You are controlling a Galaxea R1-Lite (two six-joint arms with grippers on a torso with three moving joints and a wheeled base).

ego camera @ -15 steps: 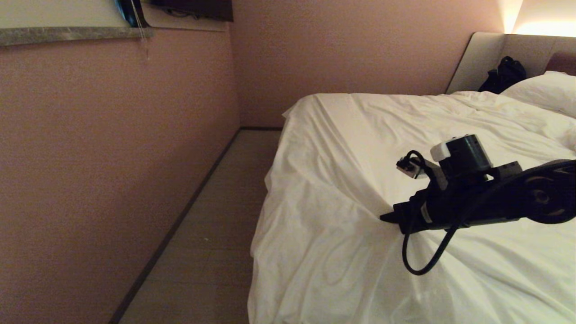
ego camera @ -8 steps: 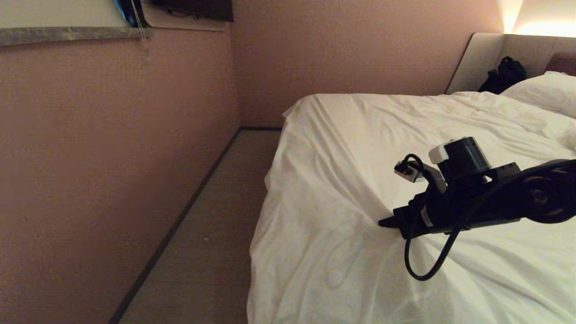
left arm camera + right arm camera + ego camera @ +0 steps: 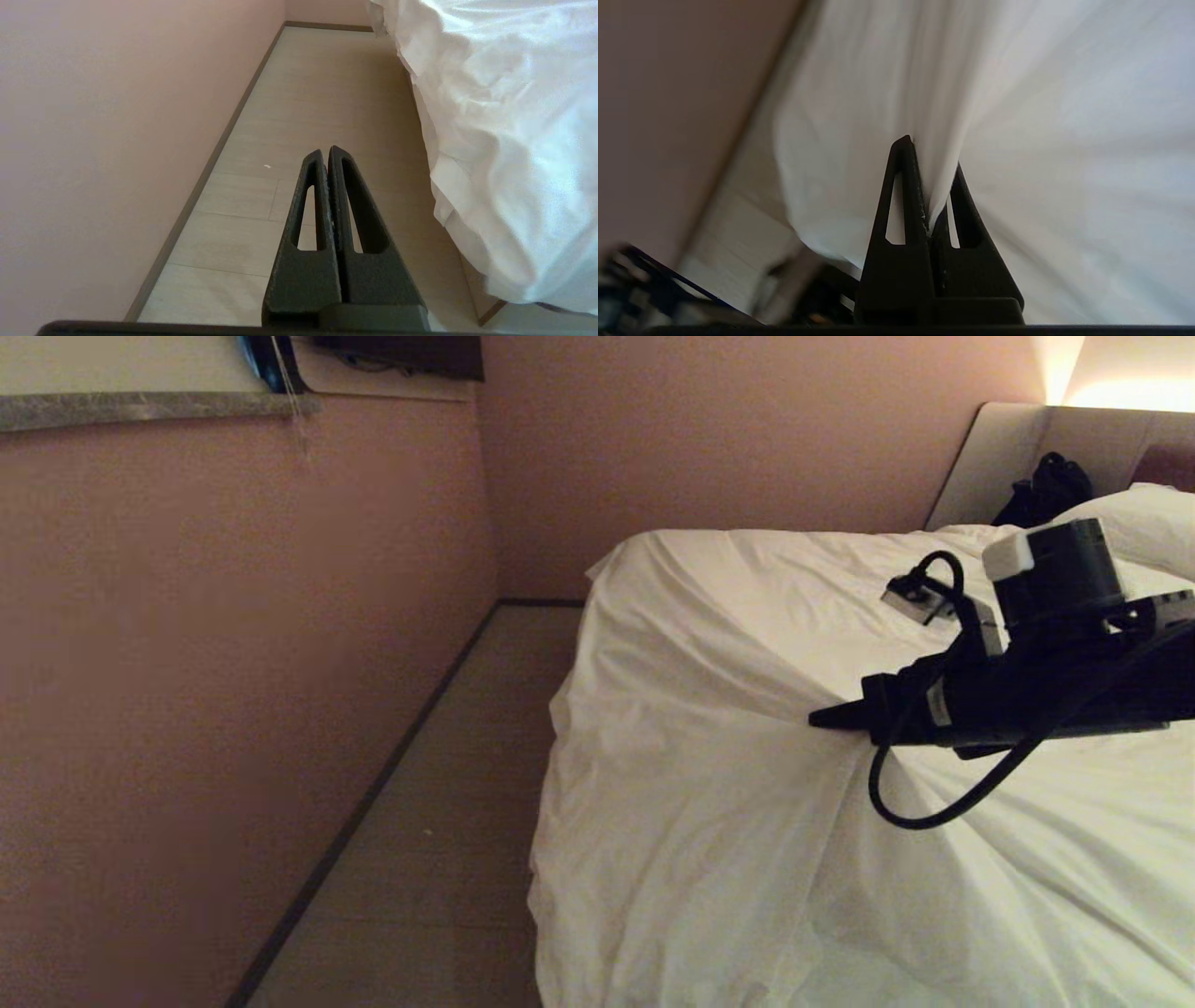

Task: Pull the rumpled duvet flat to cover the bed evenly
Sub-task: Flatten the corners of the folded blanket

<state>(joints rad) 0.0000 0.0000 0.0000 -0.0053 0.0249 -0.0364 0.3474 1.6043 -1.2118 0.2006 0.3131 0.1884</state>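
Note:
The white duvet (image 3: 709, 784) lies wrinkled over the bed (image 3: 1004, 457), spilling over its left side toward the floor. My right gripper (image 3: 820, 717) is shut on a pinched fold of the duvet (image 3: 934, 154), lifting it into a ridge with creases fanning out from the grip. Its black fingers (image 3: 901, 186) clamp the white cloth between them. My left gripper (image 3: 327, 151) hangs parked low beside the bed, shut with nothing in it, pointing along the floor next to the duvet's hanging edge (image 3: 490, 140). It is out of the head view.
A pink wall (image 3: 233, 663) runs along the left, leaving a narrow floor strip (image 3: 439, 821) between it and the bed. A white pillow (image 3: 1134, 523) and a dark bag (image 3: 1046, 485) sit near the headboard. A ledge (image 3: 149, 406) juts from the wall high up.
My right gripper has risen with the duvet fold in it, pulling the cloth up into a taller ridge. The left arm has not moved.

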